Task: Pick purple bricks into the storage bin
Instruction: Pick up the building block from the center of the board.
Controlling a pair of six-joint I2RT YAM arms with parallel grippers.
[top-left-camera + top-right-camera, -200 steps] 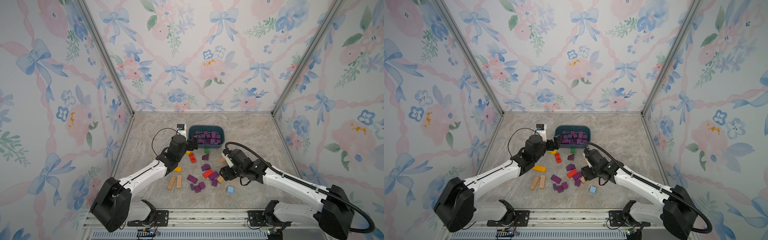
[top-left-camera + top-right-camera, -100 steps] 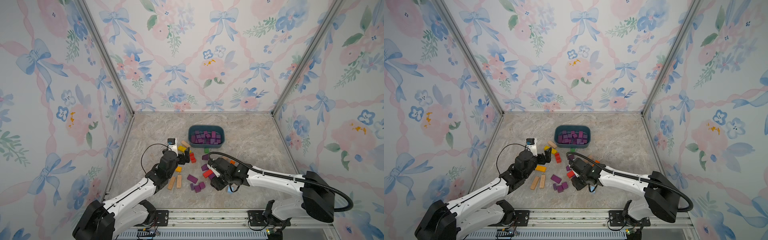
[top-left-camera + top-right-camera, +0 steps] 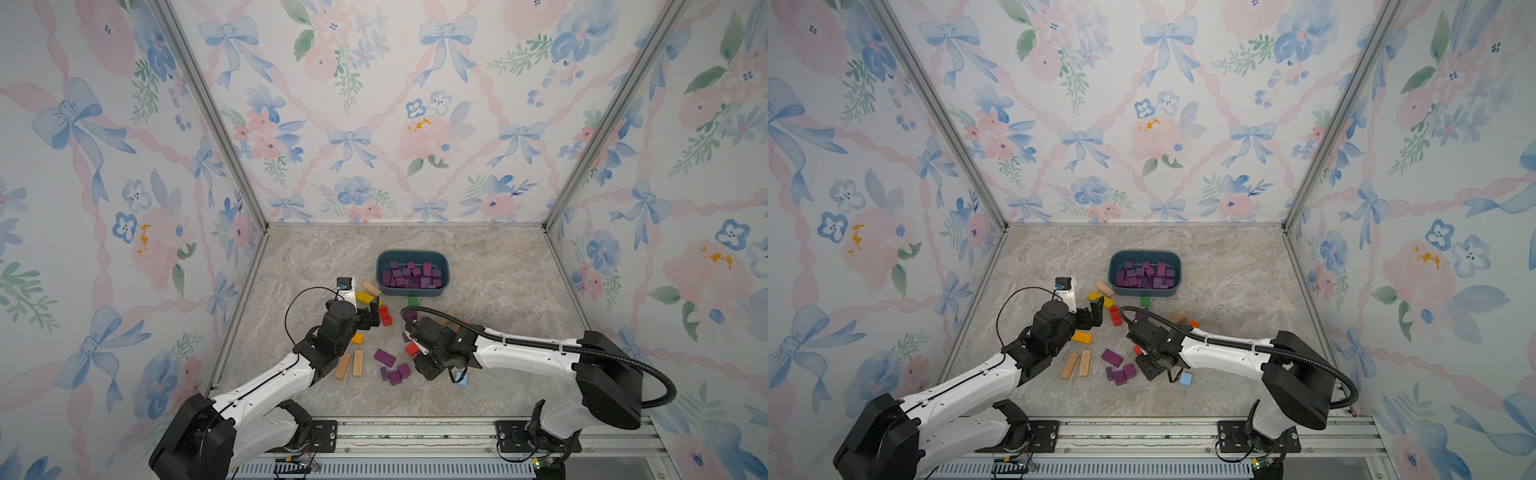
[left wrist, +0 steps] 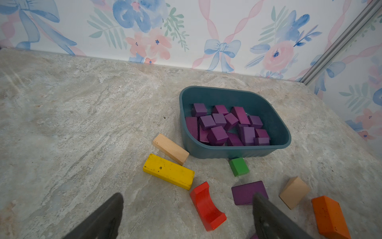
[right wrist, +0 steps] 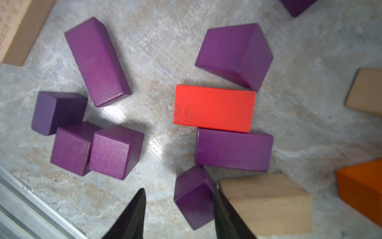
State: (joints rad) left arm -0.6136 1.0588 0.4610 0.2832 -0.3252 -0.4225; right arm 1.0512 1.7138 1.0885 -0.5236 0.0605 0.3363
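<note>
**Sorting, mid-task.** Your right gripper [image 5: 179,187] is low over the table [image 5: 165,51], its jaws part-closed astride one purple cube [image 5: 194,198]. One finger [image 5: 225,215] is wedged between the cube and a tan block [image 5: 266,202] and touches the cube. The other finger [image 5: 132,215] stands clear of it, so nothing is gripped yet. The tight slot is likely why the jaws come in narrow: set wider, they would shove the tan block.

Near the cube lie three more cubes [image 5: 115,151] bunched together, a long bar [image 5: 97,62], and a short bar [image 5: 233,150] flush against a red block [image 5: 214,108].

Your left gripper [image 4: 188,195] hangs wide open and empty over a red arch [image 4: 203,203] and a flat purple brick [image 4: 244,191]. It is probably held there so the arms do not cross.

The bin [image 3: 412,293] sits farther back on the table, well apart from the right gripper, and already holds most of the purple bricks [image 4: 219,124]. Expect a lift, then a carry over the green cube [image 4: 238,166] at the bin's front wall.
</note>
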